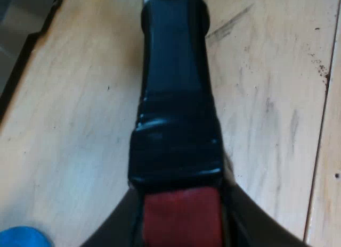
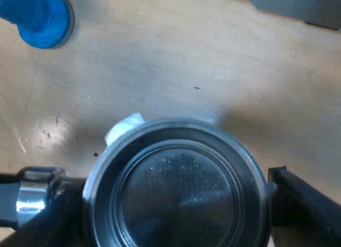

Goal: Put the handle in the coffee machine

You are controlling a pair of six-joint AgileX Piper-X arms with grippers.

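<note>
A metal holder (image 2: 176, 204) for coffee is over a pale wooden worktop (image 2: 160, 60), with a robot gripper at each end of it.

From the left wrist, the holder's dark handle (image 1: 176, 98) runs straight away from the left gripper (image 1: 181, 225). Its long axis lies in line with that arm. The red end (image 1: 181, 217) points back at the gripper, and a glint of metal shows at the far end. The left jaws press against both sides of the red end, holding it. The handle is wrapped in glossy black tape just beyond the red.

From the right wrist, the view is straight down into the holder's round basket. The basket's mouth faces up, so the handle lies about level with the worktop. The perforated floor of the basket shows, with a few pale specks on it. A bright collar (image 2: 32, 196) leaves the rim at one side, where the handle begins. The right gripper (image 2: 176, 194) hangs over the basket. I cannot tell whether its jaws clasp the basket or only stand around it. I also cannot tell whether the holder rests on the worktop or is held clear of it.

A small white scrap (image 2: 123, 127) shows just past the rim. A blue tamper (image 2: 40, 18) stands on the worktop, well apart from the basket. A grey slab (image 2: 298, 5) lies farther off.
</note>
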